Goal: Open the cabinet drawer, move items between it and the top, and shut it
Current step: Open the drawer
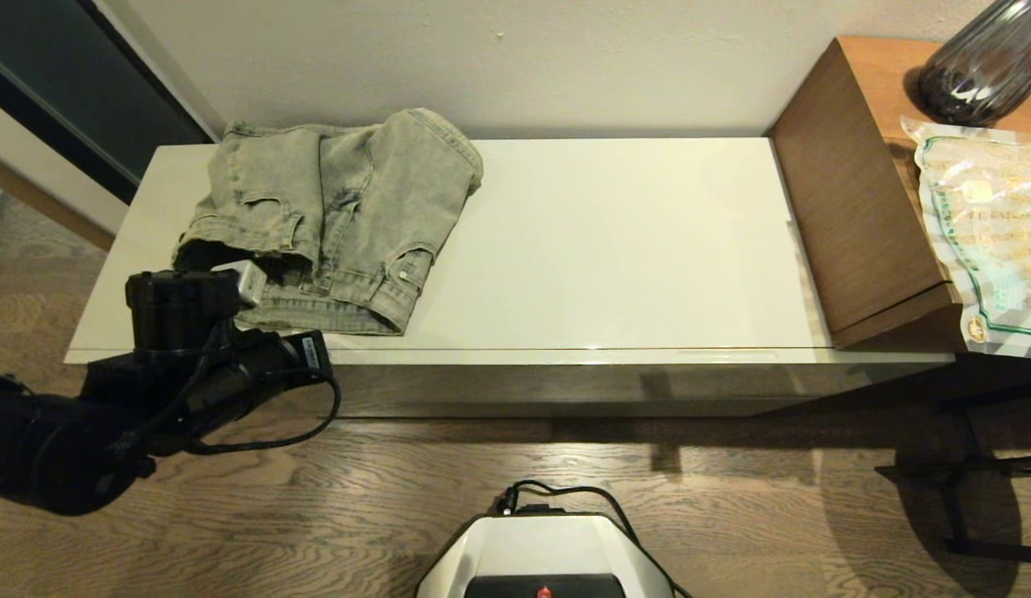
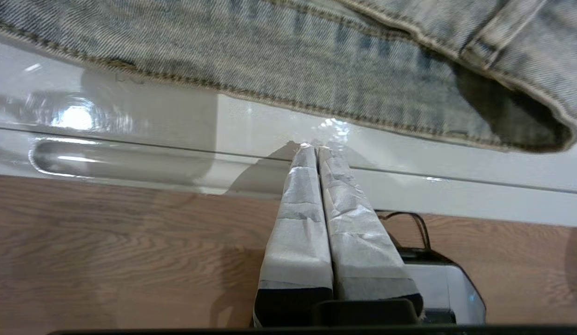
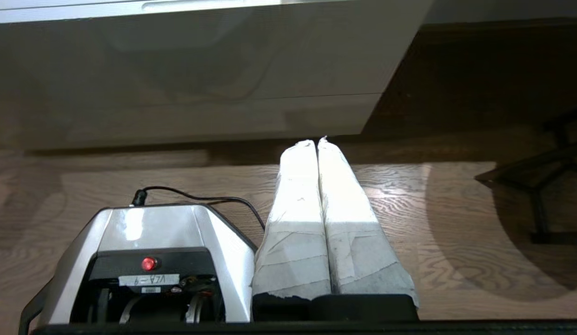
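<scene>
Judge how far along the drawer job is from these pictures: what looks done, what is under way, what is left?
Done: nothing that shows. The cabinet drawer is closed and the folded denim garment lies on the top. Under way: the left pincer, shut, is at the top's front edge beside the garment. The right pincer is shut and hangs low. Left: opening the drawer, moving items, closing it.

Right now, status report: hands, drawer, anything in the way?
Left hand shut, at cabinet's front edge beside denim garment. Right hand shut, parked low. Drawer closed. Nothing in the way.
</scene>
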Tool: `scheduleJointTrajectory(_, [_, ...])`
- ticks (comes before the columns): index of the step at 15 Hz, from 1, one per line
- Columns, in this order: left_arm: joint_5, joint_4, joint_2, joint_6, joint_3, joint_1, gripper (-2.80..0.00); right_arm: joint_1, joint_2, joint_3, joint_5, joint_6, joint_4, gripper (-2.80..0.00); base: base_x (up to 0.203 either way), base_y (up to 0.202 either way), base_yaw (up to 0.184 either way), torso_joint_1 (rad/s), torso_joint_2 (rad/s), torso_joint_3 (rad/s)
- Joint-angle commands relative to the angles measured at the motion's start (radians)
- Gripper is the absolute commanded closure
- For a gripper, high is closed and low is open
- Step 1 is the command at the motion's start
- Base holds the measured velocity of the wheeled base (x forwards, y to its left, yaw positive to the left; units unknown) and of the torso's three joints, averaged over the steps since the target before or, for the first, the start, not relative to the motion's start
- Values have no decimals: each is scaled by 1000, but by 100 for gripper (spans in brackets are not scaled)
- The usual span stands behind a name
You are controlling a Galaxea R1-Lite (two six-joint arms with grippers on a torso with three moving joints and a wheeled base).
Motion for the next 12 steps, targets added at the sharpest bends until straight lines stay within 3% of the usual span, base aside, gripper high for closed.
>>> scheduleJointTrajectory(1, [1, -5, -12, 4, 6, 0, 0, 0, 2, 2, 0, 0, 0, 0, 0, 0, 0, 0, 0, 0])
scheduleJointTrajectory(12, [13, -46, 92, 2, 64, 31, 0, 0, 2, 2, 0, 0, 0, 0, 0, 0, 0, 0, 0, 0])
